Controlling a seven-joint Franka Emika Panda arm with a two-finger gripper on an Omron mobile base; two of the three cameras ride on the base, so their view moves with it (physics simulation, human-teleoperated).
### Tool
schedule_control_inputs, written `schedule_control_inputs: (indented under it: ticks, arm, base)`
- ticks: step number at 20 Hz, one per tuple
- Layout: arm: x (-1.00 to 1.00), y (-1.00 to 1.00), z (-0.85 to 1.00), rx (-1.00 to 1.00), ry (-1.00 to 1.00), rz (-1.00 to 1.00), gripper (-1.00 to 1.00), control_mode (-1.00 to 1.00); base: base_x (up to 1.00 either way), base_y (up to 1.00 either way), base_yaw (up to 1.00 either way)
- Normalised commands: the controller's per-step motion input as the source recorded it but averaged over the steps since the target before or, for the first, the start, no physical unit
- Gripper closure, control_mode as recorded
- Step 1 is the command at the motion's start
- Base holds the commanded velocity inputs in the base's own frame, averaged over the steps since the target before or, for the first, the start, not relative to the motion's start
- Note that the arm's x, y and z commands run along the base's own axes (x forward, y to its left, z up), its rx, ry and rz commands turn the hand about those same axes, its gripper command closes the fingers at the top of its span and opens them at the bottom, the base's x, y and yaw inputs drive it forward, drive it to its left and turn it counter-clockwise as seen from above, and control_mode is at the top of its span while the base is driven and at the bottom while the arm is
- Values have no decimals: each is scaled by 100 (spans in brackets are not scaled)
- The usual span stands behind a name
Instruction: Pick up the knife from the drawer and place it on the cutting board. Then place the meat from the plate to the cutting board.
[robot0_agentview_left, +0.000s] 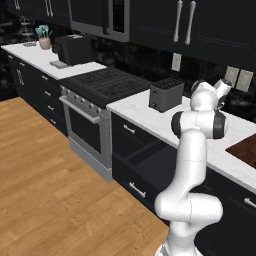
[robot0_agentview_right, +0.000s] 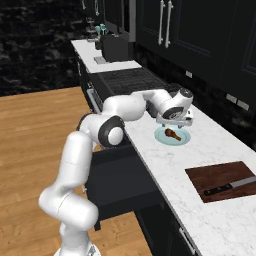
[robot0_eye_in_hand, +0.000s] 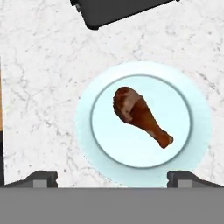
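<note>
The meat (robot0_eye_in_hand: 141, 116), a reddish-brown drumstick, lies in the middle of the pale blue plate (robot0_eye_in_hand: 87, 131) on the white marble counter. My gripper (robot0_eye_in_hand: 113, 179) hangs open straight above the plate, its two dark tips wide apart and holding nothing. From the right base view the gripper (robot0_agentview_right: 173, 123) hovers just over the meat (robot0_agentview_right: 172, 134) and the plate (robot0_agentview_right: 186, 138). Further right, the knife (robot0_agentview_right: 227, 187) rests on the dark wooden cutting board (robot0_agentview_right: 220, 175). The drawer (robot0_agentview_right: 117, 185) under the counter stands pulled open.
A black toaster (robot0_agentview_left: 166, 93) sits on the counter just beyond the plate, its edge showing as the toaster (robot0_eye_in_hand: 118, 8). The stove (robot0_agentview_left: 105, 82) lies left of it. The open drawer (robot0_agentview_left: 150, 160) juts out over the wooden floor.
</note>
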Motion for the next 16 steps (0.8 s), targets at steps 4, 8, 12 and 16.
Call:
schedule_control_inputs:
  ticks: [4, 8, 12, 16]
  arm:
    - [56, 20, -13, -13, 25, 22, -100, -100]
    - [5, 0, -30, -17, 7, 1, -100, -100]
    - [-40, 7, -47, -29, -6, 0, -100, -100]
    - [-26, 43, -52, -30, -8, 0, -100, -100]
  base:
    - [0, 0, 0]
    - [0, 0, 0]
    - [0, 0, 0]
    - [0, 0, 0]
